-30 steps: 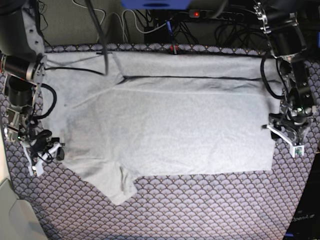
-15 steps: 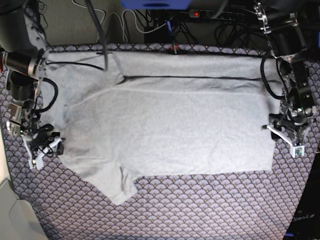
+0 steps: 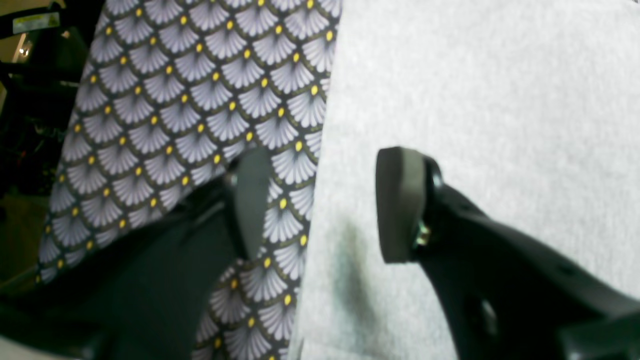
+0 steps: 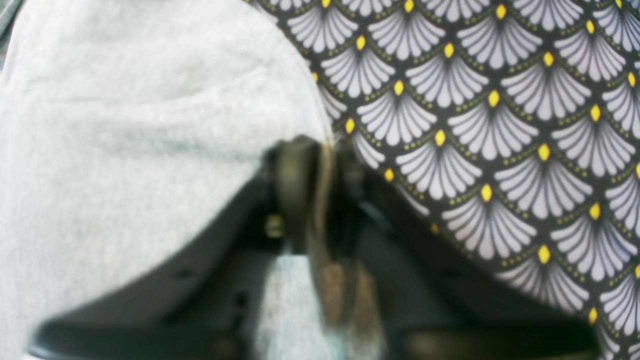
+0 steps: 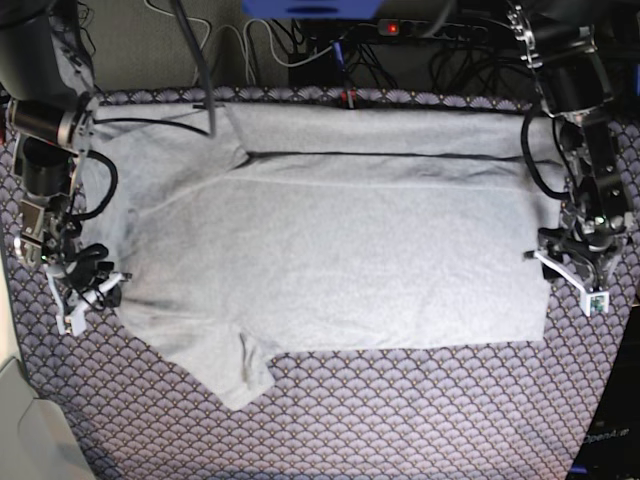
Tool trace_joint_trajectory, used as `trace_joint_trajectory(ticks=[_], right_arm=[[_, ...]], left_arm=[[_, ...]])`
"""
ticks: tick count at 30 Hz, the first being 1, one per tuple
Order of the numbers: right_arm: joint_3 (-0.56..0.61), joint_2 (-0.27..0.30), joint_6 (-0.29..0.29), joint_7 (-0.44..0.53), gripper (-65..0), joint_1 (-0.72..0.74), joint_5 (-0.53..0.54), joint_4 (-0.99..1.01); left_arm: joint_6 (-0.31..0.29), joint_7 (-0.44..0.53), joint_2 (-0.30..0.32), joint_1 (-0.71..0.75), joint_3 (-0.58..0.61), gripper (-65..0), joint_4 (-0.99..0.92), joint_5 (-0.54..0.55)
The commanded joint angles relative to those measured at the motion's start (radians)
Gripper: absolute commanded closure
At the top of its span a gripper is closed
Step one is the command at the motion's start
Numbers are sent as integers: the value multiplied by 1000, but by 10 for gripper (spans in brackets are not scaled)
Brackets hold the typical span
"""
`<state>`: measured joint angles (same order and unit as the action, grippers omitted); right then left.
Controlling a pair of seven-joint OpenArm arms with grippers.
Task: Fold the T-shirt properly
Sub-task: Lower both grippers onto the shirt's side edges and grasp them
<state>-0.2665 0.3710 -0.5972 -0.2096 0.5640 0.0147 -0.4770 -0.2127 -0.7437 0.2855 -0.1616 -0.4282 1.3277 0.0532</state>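
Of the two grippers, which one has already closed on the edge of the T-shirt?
The right gripper, shut on the T-shirt edge in its wrist view. The left gripper is open, straddling the edge: one finger over the tablecloth, one over fabric.

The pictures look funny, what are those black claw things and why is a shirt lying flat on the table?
Those claws belong to a robot with two arms. Each arm ends in a pincer for pinching things. One picture looks down from above; the other two come from little cameras on the robot's wrists, so the pincers look huge there.

On the table lies a purple tablecloth with a shell pattern, and spread on it is a grey T-shirt the robot should fold.

The right pincer has squeezed shut on the T-shirt's edge, so it is holding the cloth. From above you see it on the picture's left side.

The left pincer is open. One finger is over the T-shirt, the other over the tablecloth, and it holds nothing.
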Motion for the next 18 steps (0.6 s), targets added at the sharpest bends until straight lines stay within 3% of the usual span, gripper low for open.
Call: trace_joint_trajectory(ticks=[1, 6, 13, 18], right_arm=[[-3, 16, 3, 3, -14, 23, 3, -15], [-41, 16, 3, -1, 0, 21, 6, -33], [-86, 9, -4, -38, 0, -55, 6, -214], [-81, -8, -4, -49, 0, -69, 6, -253]], left_arm=[[3, 25, 19, -25, -4, -336, 17, 1], [5, 31, 19, -69, -1, -336, -32, 1], [5, 34, 19, -154, -1, -336, -126, 1], [6, 146, 19, -184, 1, -336, -211, 0]])
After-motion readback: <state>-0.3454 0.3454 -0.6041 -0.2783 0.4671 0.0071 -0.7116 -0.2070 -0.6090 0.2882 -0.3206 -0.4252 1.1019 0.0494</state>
